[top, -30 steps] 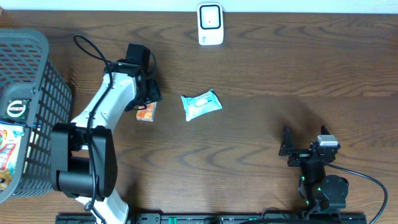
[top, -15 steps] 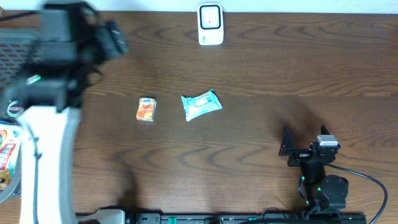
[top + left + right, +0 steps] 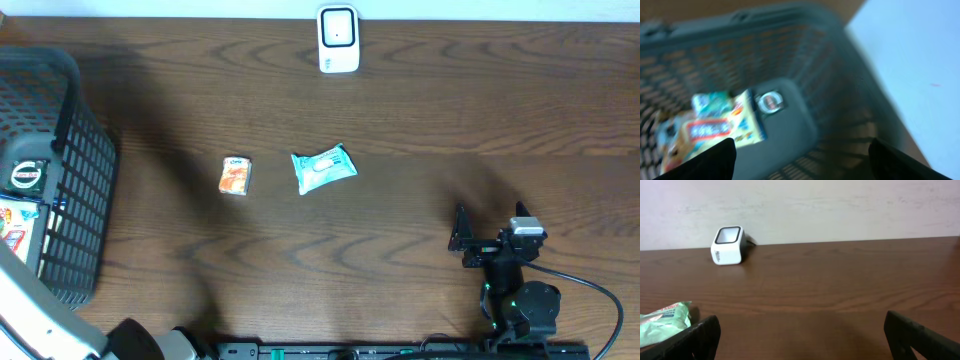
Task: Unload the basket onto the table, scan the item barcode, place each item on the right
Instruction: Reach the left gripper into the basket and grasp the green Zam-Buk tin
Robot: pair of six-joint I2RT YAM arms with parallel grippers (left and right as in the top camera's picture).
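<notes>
I count one white barcode scanner (image 3: 338, 38) and one black mesh basket (image 3: 75, 140). Three things show inside the basket: a dark pack with a round emblem (image 3: 28, 175), a colourful snack packet (image 3: 14, 228) and a teal packet. Two packets lie loose, an orange packet (image 3: 235, 176) and a pale green packet (image 3: 324, 168). There are two robot arms, the right arm (image 3: 505, 262) and the left arm (image 3: 40, 315).

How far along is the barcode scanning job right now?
Done: an orange packet and a green packet lie outside the basket; whether scanned, unclear. In hand: nothing; left gripper hangs open over the basket, right gripper idle, open. Left: snack packs in the basket to show the scanner.
</notes>
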